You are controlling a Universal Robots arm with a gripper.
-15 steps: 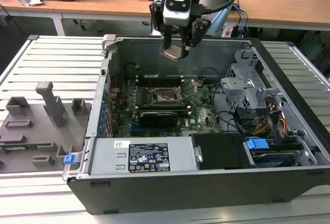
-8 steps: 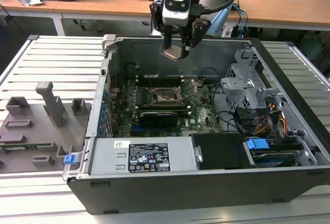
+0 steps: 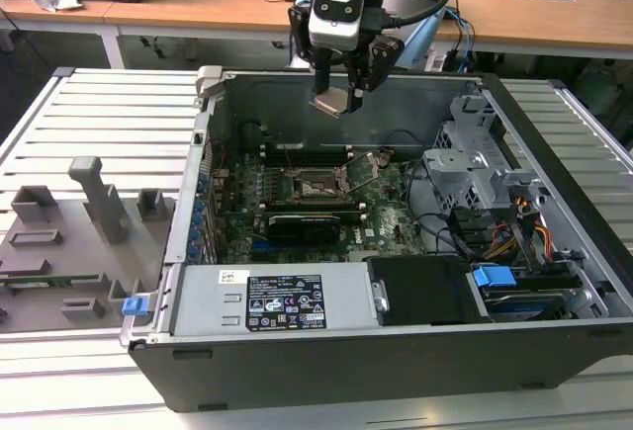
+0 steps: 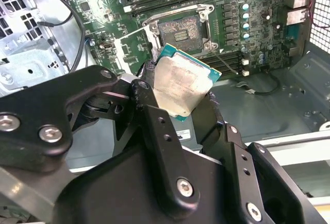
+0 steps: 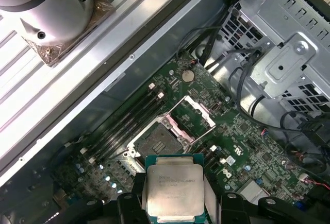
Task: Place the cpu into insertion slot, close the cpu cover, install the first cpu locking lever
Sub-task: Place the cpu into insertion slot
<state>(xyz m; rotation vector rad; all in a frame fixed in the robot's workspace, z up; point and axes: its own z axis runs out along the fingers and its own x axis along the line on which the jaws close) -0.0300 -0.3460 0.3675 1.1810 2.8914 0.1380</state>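
Overhead, the gripper (image 3: pixel 337 94) hung above the motherboard inside the open computer case (image 3: pixel 396 346). Its fingers were clenched on the cpu (image 3: pixel 330 105), which sat tilted between them, well clear of the motherboard (image 3: pixel 388 220).

The exterior view gave the chip's height over the board. It placed the insertion slot (image 3: pixel 321 186) below the chip and nearer the camera. It also showed the grey slatted table (image 3: pixel 99 104) under the case, with grey fixtures on the exterior view's left.

In the second wrist view the black fingers (image 4: pixel 147 92) pressed on two opposite edges of the cpu (image 4: pixel 181 82). The chip's pale metal face and green border were exposed, and the insertion slot (image 4: pixel 179 29) lay beyond it.

The first wrist view showed the cpu cover (image 5: pixel 201 112) swung open. It stood just beside the insertion slot (image 5: pixel 157 140), whose grey pin field was uncovered. This view also showed the memory slots (image 5: pixel 124 123) running along the slot's far side, and the metal drive cage (image 5: pixel 289 54) well apart from it.
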